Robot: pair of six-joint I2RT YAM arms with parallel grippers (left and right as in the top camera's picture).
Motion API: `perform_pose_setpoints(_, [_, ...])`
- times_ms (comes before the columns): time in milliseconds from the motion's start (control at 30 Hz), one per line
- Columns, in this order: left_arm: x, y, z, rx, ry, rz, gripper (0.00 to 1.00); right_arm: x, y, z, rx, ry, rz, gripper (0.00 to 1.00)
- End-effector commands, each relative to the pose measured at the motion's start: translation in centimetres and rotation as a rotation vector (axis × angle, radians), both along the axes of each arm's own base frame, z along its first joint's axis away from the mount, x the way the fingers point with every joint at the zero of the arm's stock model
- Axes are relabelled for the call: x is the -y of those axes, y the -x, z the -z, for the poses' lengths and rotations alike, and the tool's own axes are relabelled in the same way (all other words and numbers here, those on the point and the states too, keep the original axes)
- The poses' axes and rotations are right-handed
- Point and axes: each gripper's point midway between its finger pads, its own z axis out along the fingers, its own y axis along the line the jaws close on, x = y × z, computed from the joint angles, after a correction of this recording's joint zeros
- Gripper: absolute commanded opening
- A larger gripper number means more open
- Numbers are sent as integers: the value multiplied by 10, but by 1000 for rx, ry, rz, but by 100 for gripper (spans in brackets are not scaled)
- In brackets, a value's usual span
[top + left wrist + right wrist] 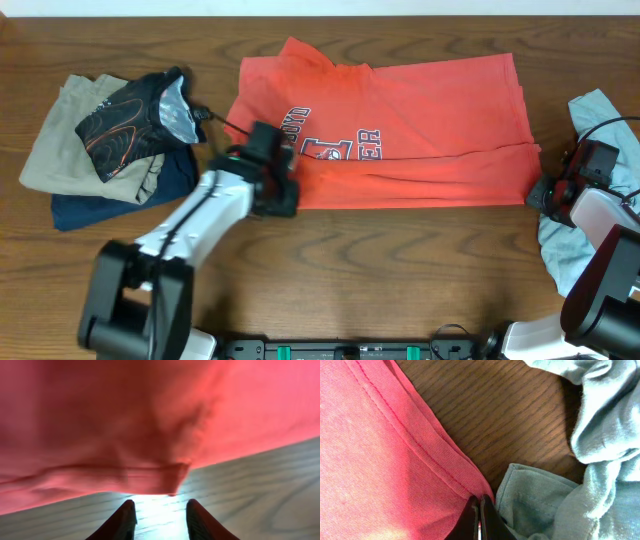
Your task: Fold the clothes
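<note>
Two grippers stood along the near hem of the coral-red T-shirt [420,110], which lay lengthwise left-right: left gripper [161,506] partly open and empty just short of it, right gripper [480,504] closed at its right corner.

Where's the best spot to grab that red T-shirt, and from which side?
Probably the red T-shirt by its near-left edge, coming in low from the front. A small bunched fold sticks out of that edge, thick enough to pinch, and the left tool faces it with fingers apart.
</note>
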Motion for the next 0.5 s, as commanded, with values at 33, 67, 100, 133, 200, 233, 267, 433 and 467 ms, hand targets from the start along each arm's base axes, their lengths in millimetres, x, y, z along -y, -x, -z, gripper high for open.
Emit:
perform_pose_setpoints(33, [1,0,23,22,-143,105,38,4,23,16,-82,6,32,1])
perform_pose_setpoints(67, [1,-1,26,27,-156,111,38,4,23,16,-82,5,32,1])
perform_pose_setpoints(100, [0,-3,28,37,-174,113,38,3,23,16,-82,5,32,1])
perform_pose_setpoints(133, [0,-5,28,46,-182,114,38,3,23,16,-81,3,31,1])
perform_pose_setpoints(200, [-2,-9,28,65,-198,109,38,3,23,16,-82,2,31,1])
perform_pose_setpoints(233, [-4,-11,27,76,-209,105,38,3,23,16,-81,2,31,1])
perform_pose_setpoints(267, [-6,-13,26,83,-222,102,38,3,23,16,-82,2,31,1])
perform_pose_setpoints(433, [-14,-16,23,105,-266,94,37,3,23,16,-81,2,31,1])
perform_pose_setpoints(467, [-13,-17,21,110,-264,93,37,3,23,16,-81,2,31,1])
